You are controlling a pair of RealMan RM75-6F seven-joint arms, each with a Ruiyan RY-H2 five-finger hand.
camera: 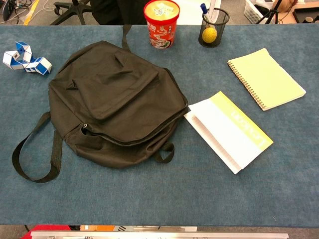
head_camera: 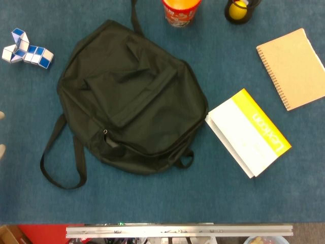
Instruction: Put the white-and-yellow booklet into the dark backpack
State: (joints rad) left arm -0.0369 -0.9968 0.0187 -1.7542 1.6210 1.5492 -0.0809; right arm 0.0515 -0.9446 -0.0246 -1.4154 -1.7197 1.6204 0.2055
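Right, booklet [head_camera: 249,133] untouched beside backpack [head_camera: 133,96], mid-desk | hands mostly unseen, their state can't be told | advice: widen the zip mouth first, then slide booklet in spine-first.

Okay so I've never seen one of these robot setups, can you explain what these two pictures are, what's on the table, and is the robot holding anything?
Both pictures come from the robot's own cameras: one on its head looking straight down, one on its chest looking across the table. It has two arms ending in hands, but neither hand clearly shows, so nothing is held. On the blue table lies a dark backpack, its zip open along the front edge. Right beside it is the white-and-yellow booklet, which should go inside. Also there: a spiral notebook, a red cup, a mesh pen holder with a yellow ball, and a blue-and-white twisty puzzle.
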